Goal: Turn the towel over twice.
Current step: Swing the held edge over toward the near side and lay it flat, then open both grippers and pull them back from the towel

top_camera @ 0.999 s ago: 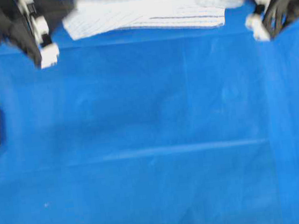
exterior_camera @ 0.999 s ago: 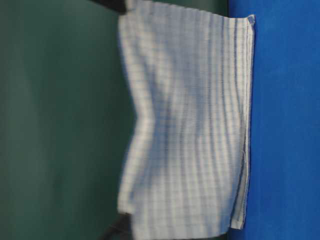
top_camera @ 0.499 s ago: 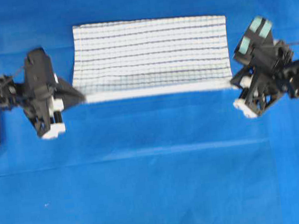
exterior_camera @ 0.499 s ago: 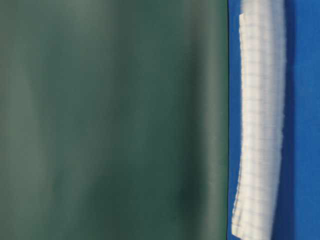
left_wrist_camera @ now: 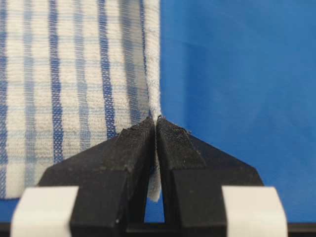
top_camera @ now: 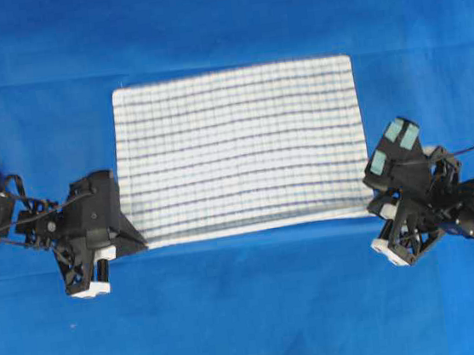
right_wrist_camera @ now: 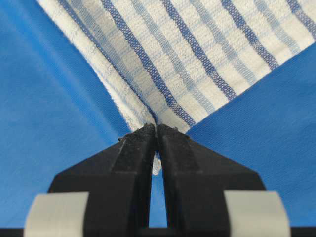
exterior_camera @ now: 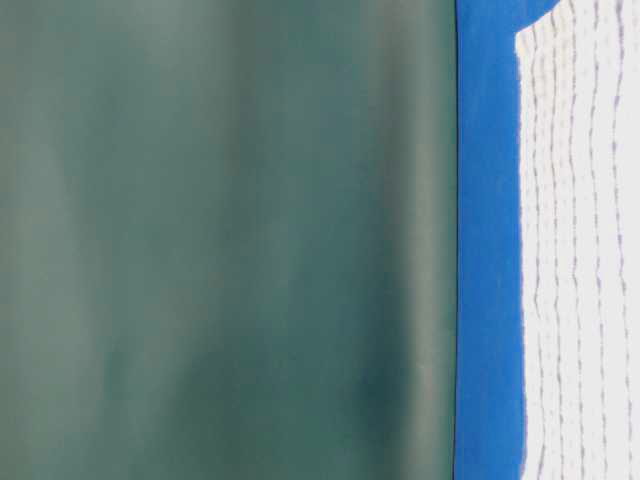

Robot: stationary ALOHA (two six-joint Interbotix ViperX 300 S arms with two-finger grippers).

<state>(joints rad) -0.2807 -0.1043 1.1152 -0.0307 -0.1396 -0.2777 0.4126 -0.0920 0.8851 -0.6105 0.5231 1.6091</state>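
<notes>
Left pincer (left_wrist_camera: 154,123) nipping towel (top_camera: 238,147) corner, right pincer (right_wrist_camera: 156,129) opposite corner

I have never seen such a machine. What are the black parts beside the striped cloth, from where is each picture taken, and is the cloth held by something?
The black parts are two robot arms, each ending in a gripper, a two-fingered clamp. The picture from above shows the whole scene: a white towel with blue stripes lies spread flat on a blue table covering. The left gripper is at the towel's near left corner, the right gripper at its near right corner.

Two pictures come from small cameras mounted on the arms' wrists, looking along the fingers. There you see the left gripper and the right gripper each closed on the towel's edge, so both corners are held.

The last picture is taken from table level and lies on its side; it shows the towel flat on the covering before a green wall.
</notes>
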